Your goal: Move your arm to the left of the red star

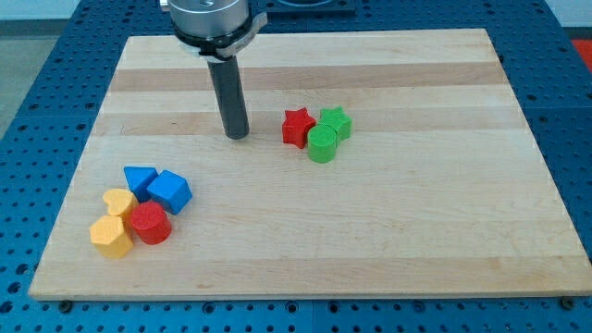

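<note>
The red star (296,127) lies near the board's middle, toward the view's top. My tip (238,135) rests on the board to the left of the red star, with a gap of about a block's width between them. A green star (335,122) and a green cylinder (322,145) touch the red star on its right side.
A second cluster sits at the view's bottom left: a blue triangle-like block (140,178), a blue cube (169,191), a yellow heart (119,201), a red cylinder (149,223) and a yellow-orange hexagon-like block (112,236). The wooden board (370,240) lies on a blue perforated table.
</note>
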Motion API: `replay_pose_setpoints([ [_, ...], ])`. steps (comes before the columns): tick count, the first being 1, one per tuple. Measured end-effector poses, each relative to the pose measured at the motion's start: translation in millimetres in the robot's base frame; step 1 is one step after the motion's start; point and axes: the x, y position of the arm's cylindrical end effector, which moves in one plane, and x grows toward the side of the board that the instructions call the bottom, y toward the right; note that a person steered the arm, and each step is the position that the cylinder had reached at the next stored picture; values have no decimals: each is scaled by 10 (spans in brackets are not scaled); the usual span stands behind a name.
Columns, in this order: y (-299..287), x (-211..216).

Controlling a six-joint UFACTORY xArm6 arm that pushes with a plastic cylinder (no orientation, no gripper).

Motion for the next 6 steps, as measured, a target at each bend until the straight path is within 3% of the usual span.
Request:
replay_pose_setpoints([
  [6,341,-10],
])
